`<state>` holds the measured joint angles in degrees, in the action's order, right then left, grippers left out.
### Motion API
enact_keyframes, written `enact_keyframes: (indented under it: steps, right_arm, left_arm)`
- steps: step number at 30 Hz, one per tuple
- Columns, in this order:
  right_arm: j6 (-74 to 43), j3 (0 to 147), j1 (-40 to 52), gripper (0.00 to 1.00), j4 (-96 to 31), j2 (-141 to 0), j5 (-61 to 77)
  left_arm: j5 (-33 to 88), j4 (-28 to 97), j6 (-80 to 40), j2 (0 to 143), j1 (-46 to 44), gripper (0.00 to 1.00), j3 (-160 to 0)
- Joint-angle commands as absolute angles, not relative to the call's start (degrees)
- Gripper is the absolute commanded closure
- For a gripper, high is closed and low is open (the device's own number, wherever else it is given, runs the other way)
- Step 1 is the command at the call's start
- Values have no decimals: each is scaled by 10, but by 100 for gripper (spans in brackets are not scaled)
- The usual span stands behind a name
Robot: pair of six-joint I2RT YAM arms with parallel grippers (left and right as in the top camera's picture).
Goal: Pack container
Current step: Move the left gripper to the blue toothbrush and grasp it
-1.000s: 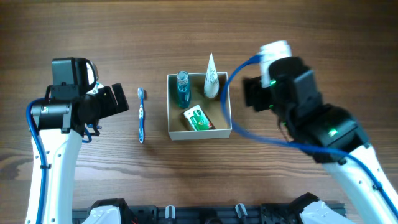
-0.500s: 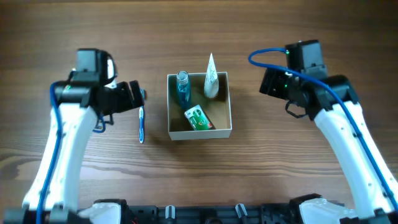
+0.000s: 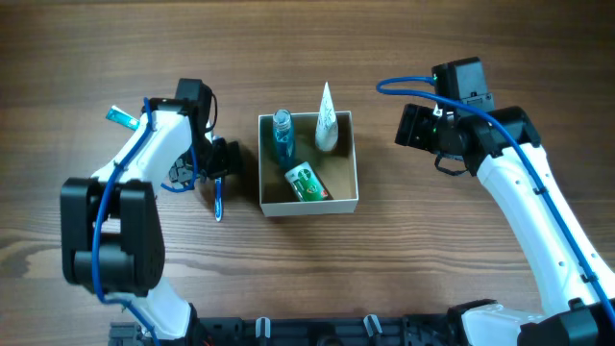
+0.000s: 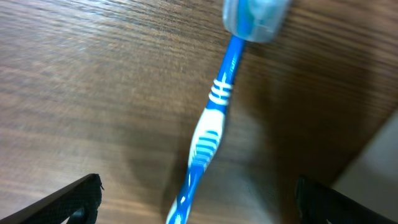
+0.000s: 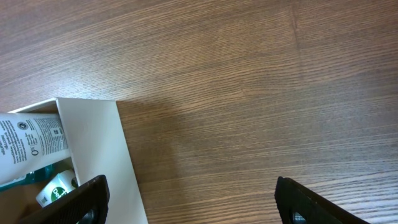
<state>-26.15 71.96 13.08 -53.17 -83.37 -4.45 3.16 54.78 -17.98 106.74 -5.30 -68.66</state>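
The container (image 3: 346, 183) is a square white-walled cardboard box at the table's middle. In it are a blue bottle (image 3: 282, 136), a white tube (image 3: 327, 120) and a green-and-white tube (image 3: 306, 182). A blue-and-white toothbrush (image 3: 219, 197) lies on the table left of the box. My left gripper (image 3: 223, 160) is open, low over it, one finger on each side of the handle (image 4: 208, 134). My right gripper (image 3: 411, 127) is open and empty, right of the box; its view shows the box wall (image 5: 93, 149) and the white tube (image 5: 31, 140).
The table (image 3: 461, 259) is brown wood grain. The box's white wall sits just right of the toothbrush, at the edge of the left wrist view (image 4: 379, 162).
My left gripper has moved right and down over the toothbrush. My right arm has pulled back from the box and stays to its right.
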Motion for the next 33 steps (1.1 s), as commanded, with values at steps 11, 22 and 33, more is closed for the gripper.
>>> enact_keyframes:
  steps: [11,22,33]
  right_arm:
    - [-269,715,130,14,-532,-839,-36]
    - [-269,715,130,13,-533,-839,-36]
    - [-269,715,130,14,-535,-839,-36]
  left_arm:
    - [-44,511,-122,1103,-55,10,-692]
    - [-39,510,-109,1131,-59,9,-692]
    - [-24,518,-109,1132,-60,48,-692]
